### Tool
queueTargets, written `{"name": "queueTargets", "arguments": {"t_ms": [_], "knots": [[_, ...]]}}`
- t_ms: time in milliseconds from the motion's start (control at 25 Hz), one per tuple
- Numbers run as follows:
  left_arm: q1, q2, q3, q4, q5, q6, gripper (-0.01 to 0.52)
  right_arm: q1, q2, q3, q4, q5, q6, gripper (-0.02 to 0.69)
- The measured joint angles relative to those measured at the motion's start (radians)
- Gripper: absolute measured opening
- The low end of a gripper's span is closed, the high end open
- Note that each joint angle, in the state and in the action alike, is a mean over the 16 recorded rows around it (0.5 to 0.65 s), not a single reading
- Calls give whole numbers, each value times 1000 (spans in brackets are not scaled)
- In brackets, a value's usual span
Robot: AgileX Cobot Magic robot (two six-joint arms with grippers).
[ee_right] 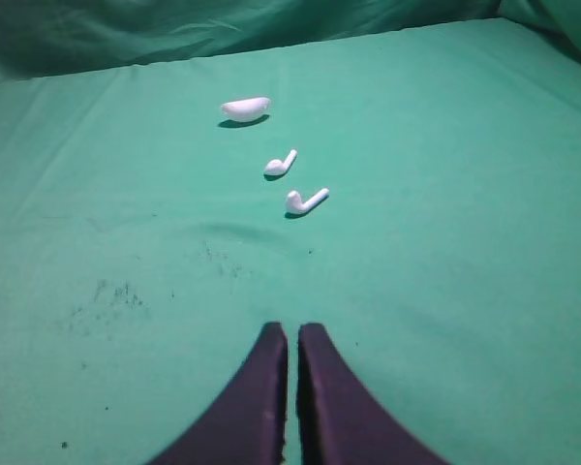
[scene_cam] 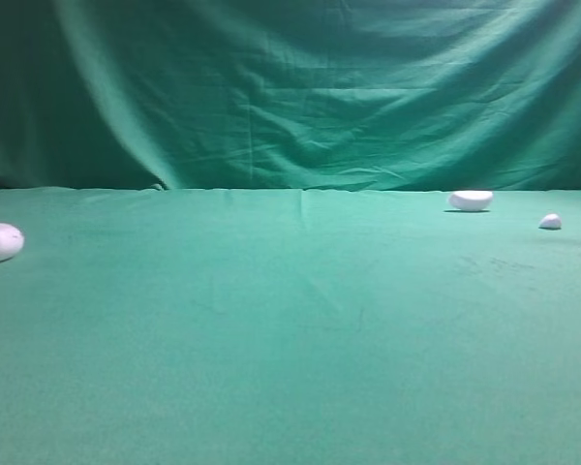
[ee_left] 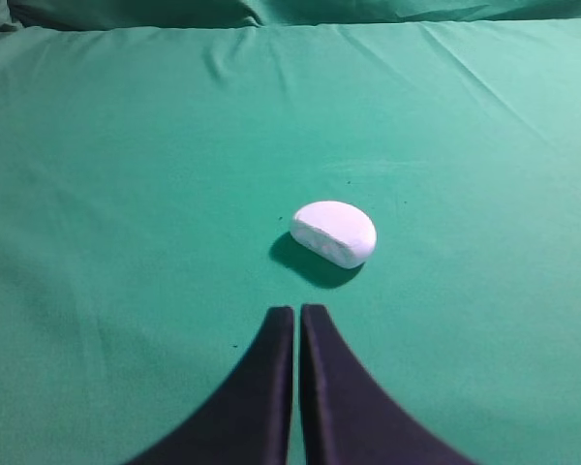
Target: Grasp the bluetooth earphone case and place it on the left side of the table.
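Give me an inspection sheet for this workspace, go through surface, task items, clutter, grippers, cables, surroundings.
Surface: table covered in green cloth, faint creases, some dark specks.
Job's things: bluetooth earphone case, white, lying on the cloth just ahead of the left gripper, not held; at the far left edge in the high view.
Clutter: white half-oval piece and two earbuds on the right side.
Grippers: left gripper shut, empty; right gripper shut, empty.
Cables: nothing seen.
Surroundings: green draped backdrop.

The bluetooth earphone case [ee_left: 334, 232] looks smooth, plain white plastic — the table [ee_left: 126, 194] matt, creased green cloth.
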Motion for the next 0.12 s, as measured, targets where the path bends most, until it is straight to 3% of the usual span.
{"name": "queueTargets", "arguments": {"t_ms": [120], "knots": [[0,0,0,0,0,0,0,0,0,0,0,0,0,0]]}}
